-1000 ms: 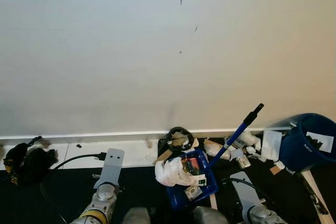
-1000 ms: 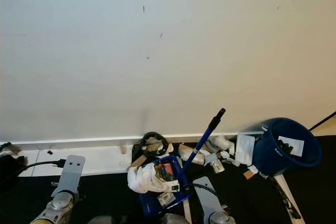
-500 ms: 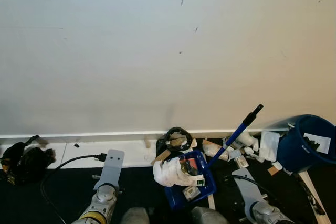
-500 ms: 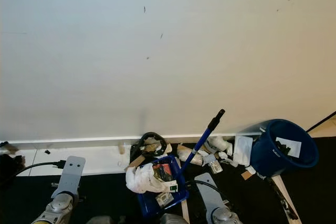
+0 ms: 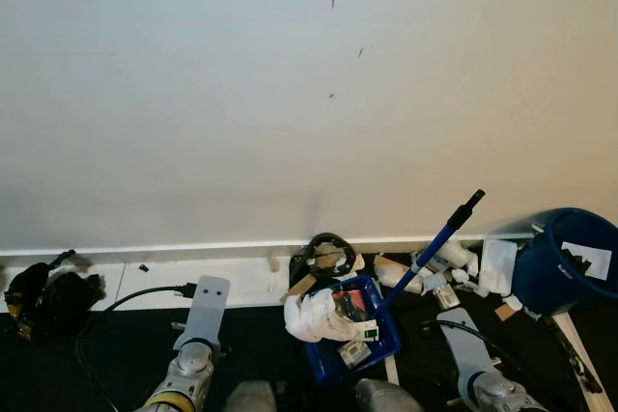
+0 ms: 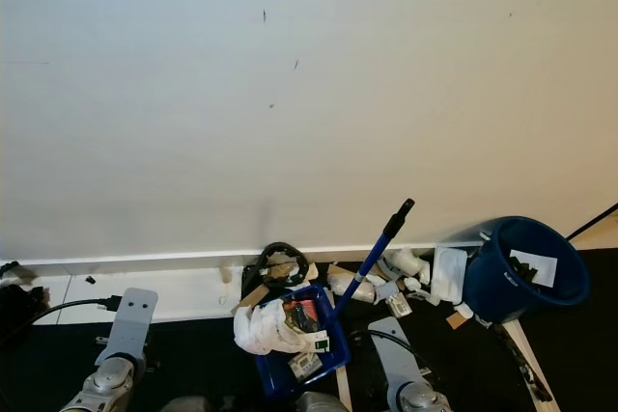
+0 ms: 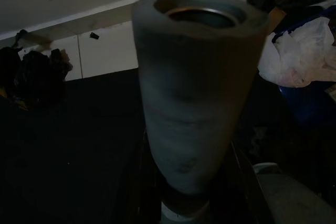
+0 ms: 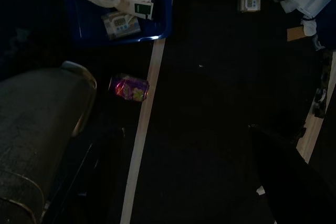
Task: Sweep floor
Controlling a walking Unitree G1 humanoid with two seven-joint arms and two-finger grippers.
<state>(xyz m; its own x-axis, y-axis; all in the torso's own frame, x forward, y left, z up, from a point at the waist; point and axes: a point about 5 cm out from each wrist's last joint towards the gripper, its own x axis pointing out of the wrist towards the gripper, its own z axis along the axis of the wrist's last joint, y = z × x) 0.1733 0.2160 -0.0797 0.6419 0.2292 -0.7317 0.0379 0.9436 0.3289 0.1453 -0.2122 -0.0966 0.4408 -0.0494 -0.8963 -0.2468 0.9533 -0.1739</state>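
Two arms sit low before your litter-filled blue plastic dustpan (image 5: 352, 335); right gripper's (image 8: 184, 177) fingers now spread, arm shifted rightward; left gripper's state unclear.

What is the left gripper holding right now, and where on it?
It cannot be told. In the left wrist view a grey cylinder blocks the fingers, and the head views show the left arm without its fingertips.

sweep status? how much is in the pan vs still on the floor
Done: the blue dustpan already holds a white bag and scraps.
In hand: nothing clearly; both arms sit low, grip unclear.
Left: white litter by the baseboard and a purple drink can on the dark floor; blue bin waits nearby.
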